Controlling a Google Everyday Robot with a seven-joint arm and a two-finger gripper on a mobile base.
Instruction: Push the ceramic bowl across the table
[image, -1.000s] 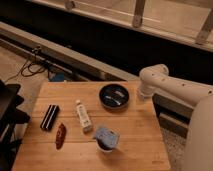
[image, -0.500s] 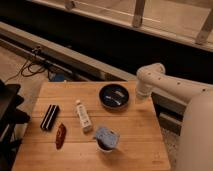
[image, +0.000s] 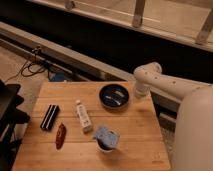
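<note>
We noted the ceramic bowl (image: 114, 96) on the table (image: 137, 140), toward its far right corner. The gripper (image: 136, 93) hung low just beside the bowl's right rim; spread or closed, we could not tell. Nearer sat a cup with blue cloth (image: 106, 137), a white tube (image: 83, 116), a black box (image: 49, 117).

The hand (image: 137, 93) is mostly hidden by the arm's (image: 165, 85) own wrist. It sits just beside the ceramic bowl's (image: 115, 96) right rim, though whether they touch cannot be told. Right of the hand, the robot's white body (image: 195, 135) is cut off by the picture's edges. Far left of the hand, the tabletop's (image: 135, 140) near corner runs out of view, and a black shape (image: 7, 115) is cut by the left edge.
</note>
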